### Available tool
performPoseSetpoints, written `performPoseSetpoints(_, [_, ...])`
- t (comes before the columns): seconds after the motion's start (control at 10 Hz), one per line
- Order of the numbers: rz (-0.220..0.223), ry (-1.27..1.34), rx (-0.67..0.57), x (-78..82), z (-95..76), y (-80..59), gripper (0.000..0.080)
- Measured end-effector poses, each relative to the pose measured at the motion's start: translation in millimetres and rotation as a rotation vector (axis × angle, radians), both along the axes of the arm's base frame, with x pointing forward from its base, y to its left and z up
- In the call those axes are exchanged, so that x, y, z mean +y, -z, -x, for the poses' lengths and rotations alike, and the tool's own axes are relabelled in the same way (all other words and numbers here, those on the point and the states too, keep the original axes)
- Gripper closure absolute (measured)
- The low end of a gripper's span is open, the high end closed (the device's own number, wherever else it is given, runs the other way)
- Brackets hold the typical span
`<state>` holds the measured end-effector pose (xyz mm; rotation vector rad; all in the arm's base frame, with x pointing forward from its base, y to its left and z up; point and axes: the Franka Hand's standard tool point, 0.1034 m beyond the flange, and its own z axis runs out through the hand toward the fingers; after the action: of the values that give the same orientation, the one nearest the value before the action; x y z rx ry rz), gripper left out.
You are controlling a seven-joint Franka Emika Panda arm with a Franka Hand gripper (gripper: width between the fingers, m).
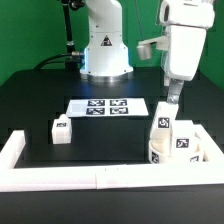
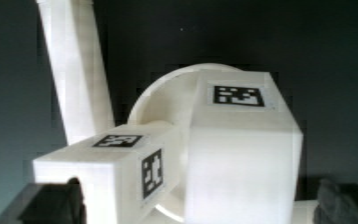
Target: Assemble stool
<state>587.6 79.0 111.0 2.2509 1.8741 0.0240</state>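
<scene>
Over on the exterior view's right, I have the gripper [image 1: 172, 99] hanging just above the stool cluster, which sits in the corner of the border rail [image 1: 60, 178]. The seat [image 1: 158, 156] lies low there, with a tagged leg [image 1: 163, 127] standing on it, long axis upright, almost straight below the fingertips and apart from them. A second leg [image 1: 184, 143] is just beside it, toward the rail. The loose leg [image 1: 61, 130] lies well apart on the exterior view's left, past the marker board [image 1: 108, 106]. From this angle I cannot tell how far the fingers are spread.

On the wrist view it is clearer. The two dark fingers [image 2: 43, 205] sit at opposite edges, spread wide, and the gripper [image 2: 194, 205] holds nothing. The tagged leg [image 2: 229, 130] fills the space ahead of the gap, with the rounded edge of the seat [image 2: 179, 85] behind it. A long white bar [image 2: 69, 60] runs past one side. I take it for the rail, though I cannot be sure.

As I judge it, the coming move turns on a straight descent. The leg lies directly below the open fingers, so I would come down along its upright axis and keep clear of the neighbouring leg.
</scene>
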Motion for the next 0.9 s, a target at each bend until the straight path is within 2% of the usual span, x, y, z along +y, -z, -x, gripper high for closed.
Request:
performPoseSetpoints(0.7, [-0.009,0.030,-0.022,2.7,3.0,5.1,0.0150])
performPoseSetpoints(0.9, [0.002,0.114,-0.048,17.2,6.4,6.0,0.0150])
